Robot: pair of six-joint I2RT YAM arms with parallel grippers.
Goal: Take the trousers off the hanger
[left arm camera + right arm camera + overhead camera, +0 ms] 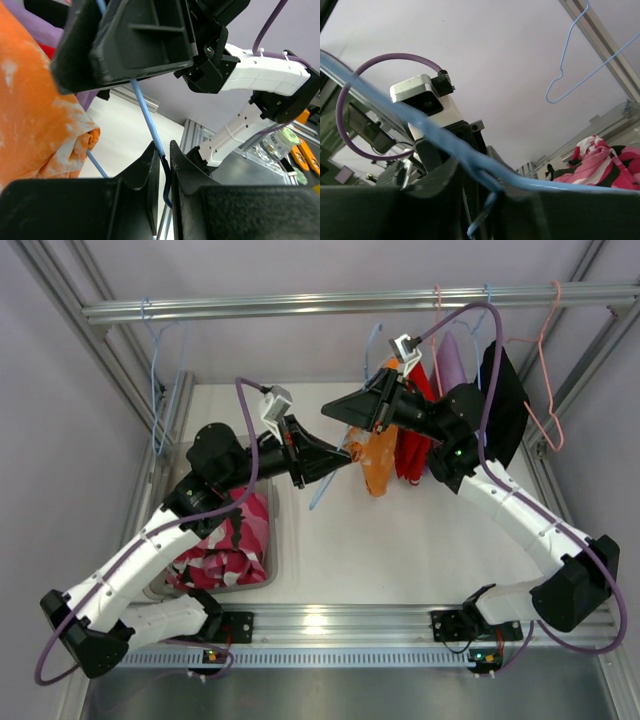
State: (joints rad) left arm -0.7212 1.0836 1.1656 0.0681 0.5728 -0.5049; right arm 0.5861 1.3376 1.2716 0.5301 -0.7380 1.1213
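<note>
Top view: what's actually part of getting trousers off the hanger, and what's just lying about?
Job: orange trousers; blue hanger; left gripper shut on it; right gripper at the same wire.
Lying about: pink camouflage trousers in the grey bin; red garment; purple garment; black garment; empty blue hanger; empty pink hanger.

Top camera: fixed high behind the arm bases, looking down from a distance over the whole worktop [420,540] and the hanging rail [300,306]. Left wrist camera: close behind the left fingers [145,175], facing across to the right arm [260,75], with orange trousers [35,110] at its left edge. Right wrist camera: close behind the right fingers [435,185], tilted upward toward the left arm [417,95] and pink trousers [600,160]; all three views share one blue hanger [147,120].
</note>
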